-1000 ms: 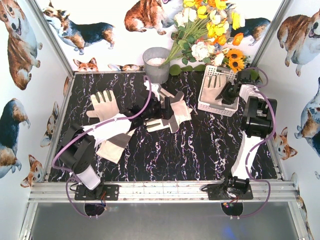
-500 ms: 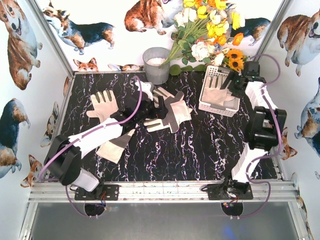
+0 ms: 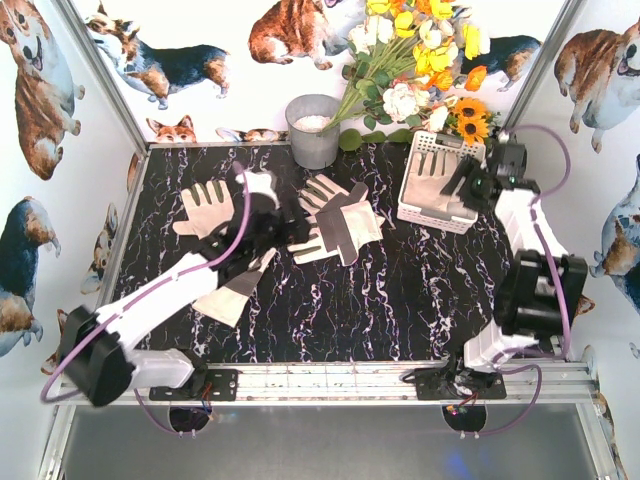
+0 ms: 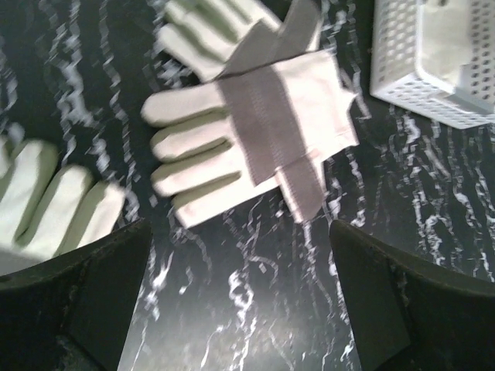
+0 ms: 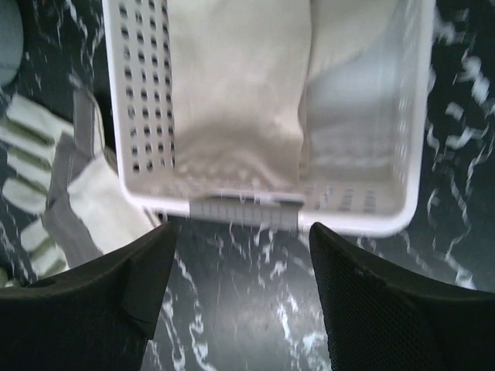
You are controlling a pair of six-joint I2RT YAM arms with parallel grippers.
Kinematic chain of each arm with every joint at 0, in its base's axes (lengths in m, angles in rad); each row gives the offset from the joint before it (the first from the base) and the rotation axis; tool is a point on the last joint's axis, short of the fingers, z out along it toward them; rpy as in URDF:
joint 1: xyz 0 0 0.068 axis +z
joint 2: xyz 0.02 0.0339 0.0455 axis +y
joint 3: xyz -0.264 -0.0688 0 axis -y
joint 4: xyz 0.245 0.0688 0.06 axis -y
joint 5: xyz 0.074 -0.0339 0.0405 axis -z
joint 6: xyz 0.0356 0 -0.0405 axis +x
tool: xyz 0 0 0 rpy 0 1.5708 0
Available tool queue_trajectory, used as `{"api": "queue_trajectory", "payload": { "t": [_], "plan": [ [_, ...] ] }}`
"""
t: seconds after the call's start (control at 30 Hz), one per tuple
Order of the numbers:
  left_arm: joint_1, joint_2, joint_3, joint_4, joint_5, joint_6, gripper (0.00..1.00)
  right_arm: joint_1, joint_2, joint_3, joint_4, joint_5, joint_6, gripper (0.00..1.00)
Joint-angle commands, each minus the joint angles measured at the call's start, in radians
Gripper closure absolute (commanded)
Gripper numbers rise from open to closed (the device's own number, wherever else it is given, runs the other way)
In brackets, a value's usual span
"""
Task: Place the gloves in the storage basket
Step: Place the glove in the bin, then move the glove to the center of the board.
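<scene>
One cream work glove (image 3: 432,172) already lies inside the white storage basket (image 3: 416,205), which stands on the desk (image 3: 400,300) just in front of the artificial flowers (image 3: 420,60). The right jaws hang at the basket's right side, spread wide and holding nothing. The right wrist view looks down into the basket at that stowed glove (image 5: 240,77).

Four gloves lie outside it. Two overlapped gloves (image 3: 340,215) lie just left of the basket, one crossed over the other. A third glove (image 3: 205,205) lies well to the basket's left. A fourth glove (image 3: 228,290) is also left of the basket but nearer the arm bases, partly under the left arm (image 3: 165,285). The left jaws hover on the far side of the overlapped pair from the basket, spread wide and empty. In the left wrist view the nearer glove of the pair (image 4: 247,131) sits squarely between them.

The step in hand looks like the left arm's retreat leftward, away from the overlapped pair. The next move takes the left arm further left and back, leaving both gloves of the pair where they lie. The gloves still have to be carried across to the basket, with the right arm (image 3: 522,215) kept out of the path.
</scene>
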Motion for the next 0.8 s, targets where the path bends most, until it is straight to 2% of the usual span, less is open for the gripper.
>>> {"api": "queue_trajectory", "payload": {
  "t": [0.0, 0.17, 0.3, 0.5, 0.63, 0.77],
  "plan": [
    [0.022, -0.133, -0.099, -0.181, -0.120, -0.121, 0.08, 0.017, -0.167, -0.134, 0.101, -0.062, 0.006, 0.29],
    [0.084, -0.260, -0.185, -0.330, -0.148, -0.209, 0.07, 0.067, -0.359, -0.251, 0.093, -0.076, -0.027, 0.29],
    [0.184, -0.287, -0.248, -0.392, -0.105, -0.163, 0.12, 0.126, -0.488, -0.308, 0.049, -0.085, -0.023, 0.30],
    [0.422, -0.215, -0.315, -0.360, 0.037, -0.044, 0.26, 0.209, -0.661, -0.432, 0.001, -0.128, 0.031, 0.30],
    [0.545, -0.160, -0.329, -0.311, 0.072, 0.021, 0.28, 0.279, -0.730, -0.501, -0.040, -0.161, 0.054, 0.30],
    [0.602, -0.074, -0.312, -0.265, 0.084, 0.075, 0.30, 0.327, -0.797, -0.573, -0.060, -0.198, 0.085, 0.31]
  ]
}}
